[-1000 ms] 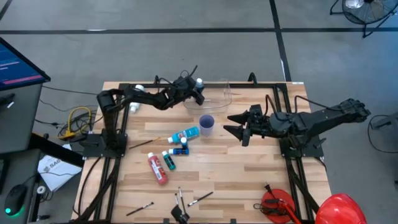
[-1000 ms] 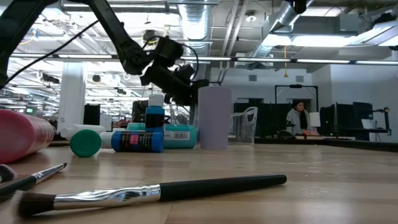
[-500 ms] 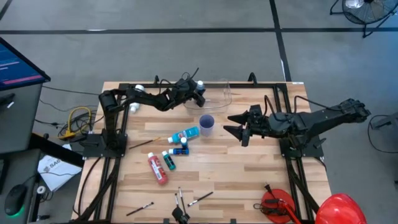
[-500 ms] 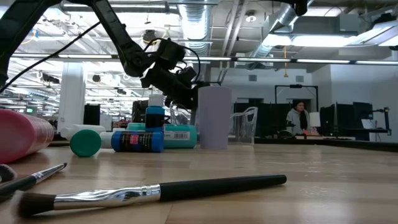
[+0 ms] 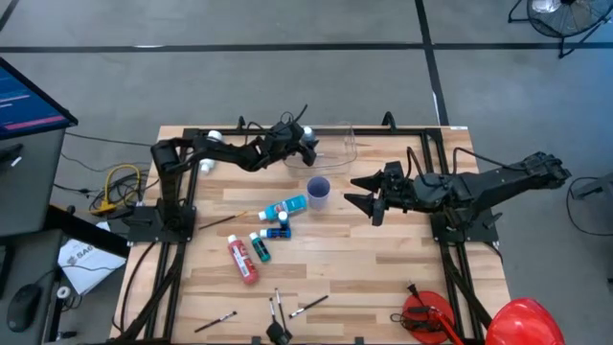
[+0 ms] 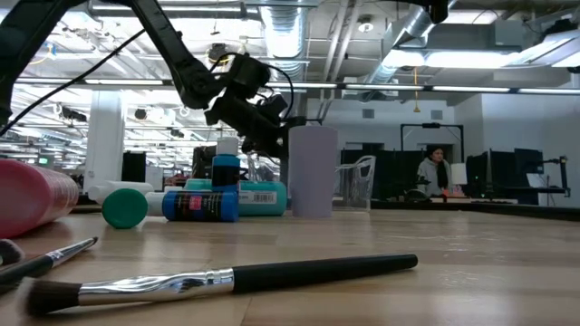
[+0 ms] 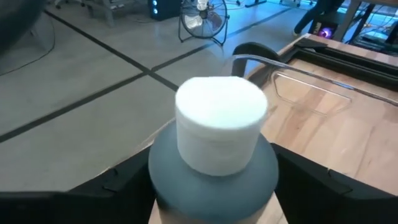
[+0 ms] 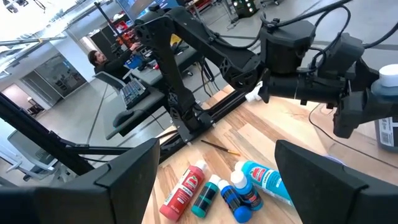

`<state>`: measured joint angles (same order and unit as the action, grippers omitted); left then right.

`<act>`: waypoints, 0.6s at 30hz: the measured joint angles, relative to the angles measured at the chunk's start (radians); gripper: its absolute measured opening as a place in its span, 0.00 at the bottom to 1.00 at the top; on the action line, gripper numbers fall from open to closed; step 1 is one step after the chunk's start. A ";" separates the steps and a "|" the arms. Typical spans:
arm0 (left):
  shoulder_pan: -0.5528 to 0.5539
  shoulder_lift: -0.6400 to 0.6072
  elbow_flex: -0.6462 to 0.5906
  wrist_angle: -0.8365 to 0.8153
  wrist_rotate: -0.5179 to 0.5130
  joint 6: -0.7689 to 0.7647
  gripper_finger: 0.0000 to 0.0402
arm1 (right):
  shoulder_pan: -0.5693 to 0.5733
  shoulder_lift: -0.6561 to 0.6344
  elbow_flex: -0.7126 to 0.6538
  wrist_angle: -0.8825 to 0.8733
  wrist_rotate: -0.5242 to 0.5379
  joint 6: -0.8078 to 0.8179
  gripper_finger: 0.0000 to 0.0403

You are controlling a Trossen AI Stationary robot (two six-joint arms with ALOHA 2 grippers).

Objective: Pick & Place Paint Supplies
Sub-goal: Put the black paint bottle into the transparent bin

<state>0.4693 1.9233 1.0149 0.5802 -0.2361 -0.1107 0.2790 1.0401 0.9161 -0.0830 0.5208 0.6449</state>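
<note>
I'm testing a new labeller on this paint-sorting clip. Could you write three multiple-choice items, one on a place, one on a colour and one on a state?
1. Where does the small cup stand?
A. On the table, beside the clear tub
B. Inside the tub
C. On the floor

2. What colour is the cap of the bottle at the left gripper?
A. Red
B. Black
C. White

3. What state is the right gripper in?
A. Shut on the cup
B. Open, with nothing between its fingers
C. Shut, with nothing in it

Answers:
1 A: the high view shows the cup on the wood just outside the tub's wall.
2 C: the left wrist view shows a white cap on a grey body.
3 B: the right wrist view shows its fingers wide apart with nothing between them.
</note>
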 joint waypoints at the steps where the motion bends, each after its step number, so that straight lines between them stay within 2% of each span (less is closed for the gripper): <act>1: -0.002 -0.008 0.000 -0.001 -0.001 0.001 0.71 | 0.000 0.000 0.000 0.000 0.000 0.000 0.77; 5: -0.004 -0.048 0.000 -0.044 -0.007 0.001 0.74 | 0.003 0.000 0.000 0.000 0.000 0.000 0.77; 18: -0.003 -0.198 -0.001 -0.384 -0.031 0.006 0.80 | 0.006 0.000 0.000 0.000 0.001 -0.017 0.77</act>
<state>0.4664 1.7255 1.0142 0.1965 -0.2666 -0.1043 0.2848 1.0401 0.9161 -0.0834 0.5213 0.6280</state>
